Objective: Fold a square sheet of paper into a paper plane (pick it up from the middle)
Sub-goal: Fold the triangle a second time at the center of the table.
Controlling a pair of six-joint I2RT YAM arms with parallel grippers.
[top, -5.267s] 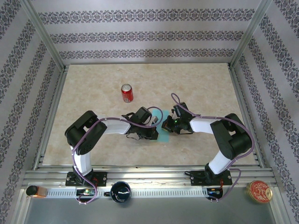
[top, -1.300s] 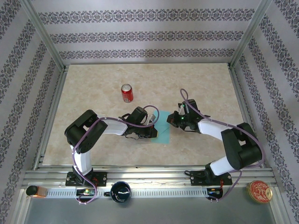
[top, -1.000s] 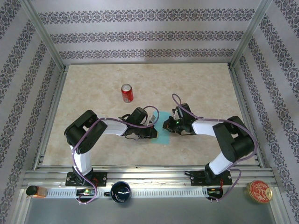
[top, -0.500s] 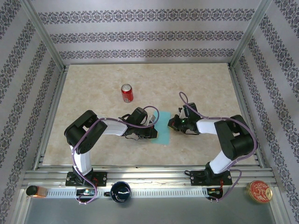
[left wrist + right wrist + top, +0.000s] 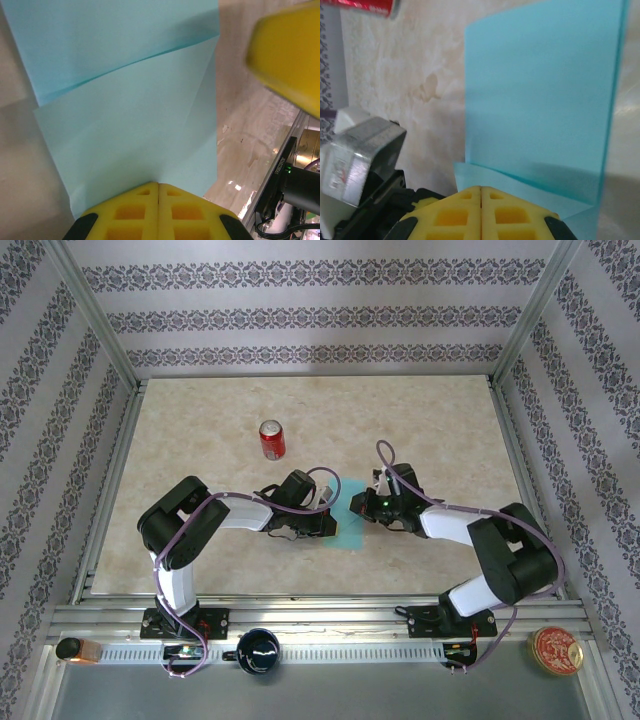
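table (image 5: 430, 420): beige marbled top inside a metal frame, with patterned walls (image 5: 320, 310) around it
left arm (image 5: 190, 530): base at the near edge, bent and reaching right to the table's middle
right arm (image 5: 505, 555): base at the near edge, bent and reaching left to meet the other arm
sheet of paper (image 5: 351, 531): turquoise, in the middle of the table between the two grippers and near the red can. It is partly folded. The left wrist view (image 5: 125, 115) shows one layer over another with a slanted edge. The right wrist view (image 5: 540, 100) shows a large flap with a lower layer at its near end.
left gripper (image 5: 331, 524): on the sheet's left edge. In its own camera (image 5: 158, 192) the yellow fingers (image 5: 125, 215) are pressed together with no gap and their tips are at the paper's edge. Whether the paper is pinched or only pressed flat is hard to tell.
right gripper (image 5: 362, 508): above the sheet's right side. Its wrist view (image 5: 481, 195) shows the jaws fully together with the tips raised above the paper. It shows as a yellow blur (image 5: 287, 55) in the left wrist view.
red can (image 5: 272, 440): upright, up-left of the sheet and apart from it; its edge is at the top of the right wrist view (image 5: 365, 5)
mug (image 5: 258, 650): dark, on the front rail between the bases
round tin (image 5: 556, 650): red lid, at the rail's right end
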